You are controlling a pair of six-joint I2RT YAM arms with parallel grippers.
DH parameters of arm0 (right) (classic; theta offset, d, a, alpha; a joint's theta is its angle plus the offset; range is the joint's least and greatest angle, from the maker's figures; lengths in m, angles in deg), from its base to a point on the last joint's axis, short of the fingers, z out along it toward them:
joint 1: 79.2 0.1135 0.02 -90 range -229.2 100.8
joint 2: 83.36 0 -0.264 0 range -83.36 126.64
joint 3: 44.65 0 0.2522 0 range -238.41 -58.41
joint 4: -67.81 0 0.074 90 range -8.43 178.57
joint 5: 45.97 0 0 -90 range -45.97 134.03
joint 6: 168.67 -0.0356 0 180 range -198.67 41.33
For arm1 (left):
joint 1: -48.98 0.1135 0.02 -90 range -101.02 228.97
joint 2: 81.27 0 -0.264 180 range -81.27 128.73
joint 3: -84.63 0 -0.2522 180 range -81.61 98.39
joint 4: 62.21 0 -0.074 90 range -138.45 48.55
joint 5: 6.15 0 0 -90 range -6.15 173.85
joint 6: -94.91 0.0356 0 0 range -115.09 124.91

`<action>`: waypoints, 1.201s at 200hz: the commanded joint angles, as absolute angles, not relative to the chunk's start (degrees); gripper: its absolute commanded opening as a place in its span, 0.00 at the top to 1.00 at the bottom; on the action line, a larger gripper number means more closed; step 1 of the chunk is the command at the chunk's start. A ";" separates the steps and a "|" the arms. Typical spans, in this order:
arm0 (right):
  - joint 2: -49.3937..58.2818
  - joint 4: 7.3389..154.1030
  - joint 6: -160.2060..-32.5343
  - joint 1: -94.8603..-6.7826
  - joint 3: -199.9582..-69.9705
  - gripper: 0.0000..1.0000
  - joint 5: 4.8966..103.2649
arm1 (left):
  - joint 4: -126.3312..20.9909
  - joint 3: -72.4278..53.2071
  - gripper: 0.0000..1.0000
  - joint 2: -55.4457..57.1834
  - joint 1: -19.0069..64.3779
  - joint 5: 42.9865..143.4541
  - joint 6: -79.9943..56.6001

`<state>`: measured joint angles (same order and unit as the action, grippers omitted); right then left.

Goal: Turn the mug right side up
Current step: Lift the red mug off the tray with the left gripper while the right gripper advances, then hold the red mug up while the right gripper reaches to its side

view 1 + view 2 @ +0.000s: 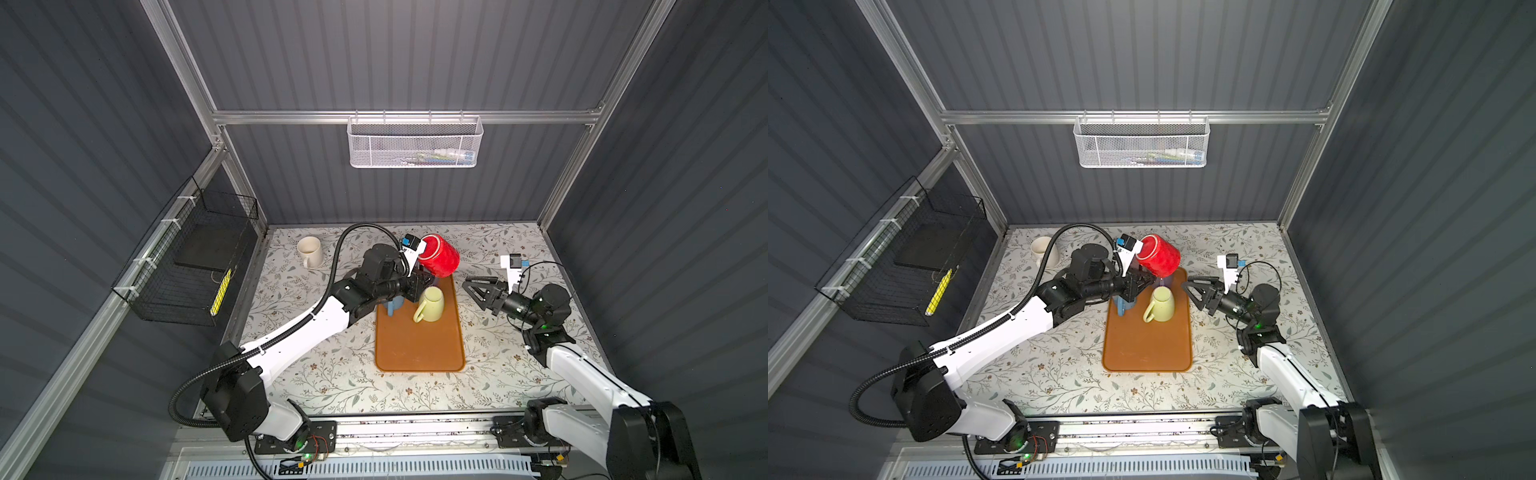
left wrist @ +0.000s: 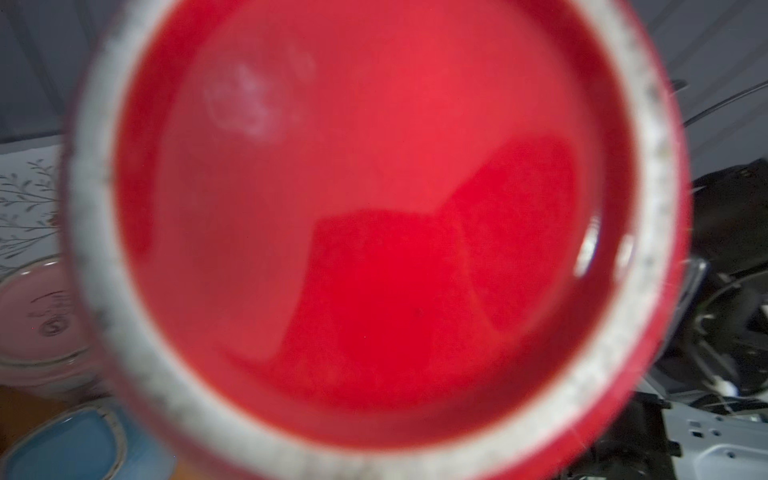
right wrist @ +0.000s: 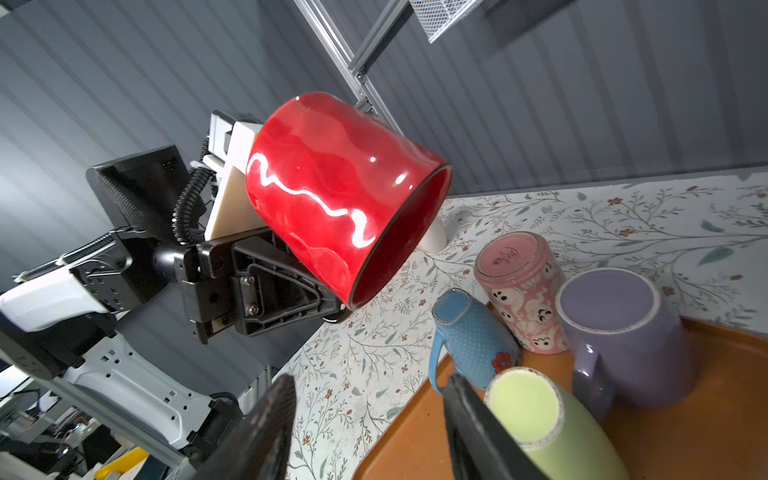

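Mug (image 3: 332, 199), clenched in left pincer (image 3: 324, 299) clear of the surface (image 1: 340, 374): long axis tilted, mouth angled down, away from that arm. Right pincer (image 1: 471, 291) released, empty, near.

No lettering, brand or number can be read anywhere. The upturned base of the pink mug (image 3: 505, 259) bears a dark handwritten scrawl, visible in both wrist views, but it is too small and blurred to read.
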<state>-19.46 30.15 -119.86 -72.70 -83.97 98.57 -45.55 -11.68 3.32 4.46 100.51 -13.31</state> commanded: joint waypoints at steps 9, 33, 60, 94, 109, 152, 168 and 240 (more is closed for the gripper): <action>-14.46 12.41 -124.55 -73.05 -84.44 0.41 102.25 | -55.66 -7.55 1.00 5.09 4.77 106.76 -16.83; -9.99 3.89 -128.89 -73.14 -85.60 0.41 104.38 | -56.62 -7.17 1.00 5.95 5.03 108.16 -18.44; -5.13 -3.18 -131.93 -73.07 -87.15 0.41 104.75 | -58.27 -7.48 1.00 6.41 5.07 109.10 -20.14; -3.79 -3.20 -130.44 -73.15 -88.53 0.42 105.32 | -60.23 -8.10 1.00 7.89 5.12 110.68 -21.84; -4.12 -3.16 -130.19 -73.14 -88.78 0.42 105.10 | -60.54 -7.79 1.00 8.83 5.12 111.08 -22.38; -5.08 -3.20 -129.07 -73.13 -89.55 0.45 104.16 | -62.82 -7.34 1.00 10.63 5.12 112.67 -24.28; -4.03 -3.16 -128.74 -73.05 -90.46 0.49 104.31 | -63.34 -7.47 1.00 11.16 5.12 112.95 -24.85; -2.14 -3.16 -127.11 -72.87 -94.07 0.59 103.04 | -69.62 -8.05 1.00 13.70 5.21 115.67 -28.84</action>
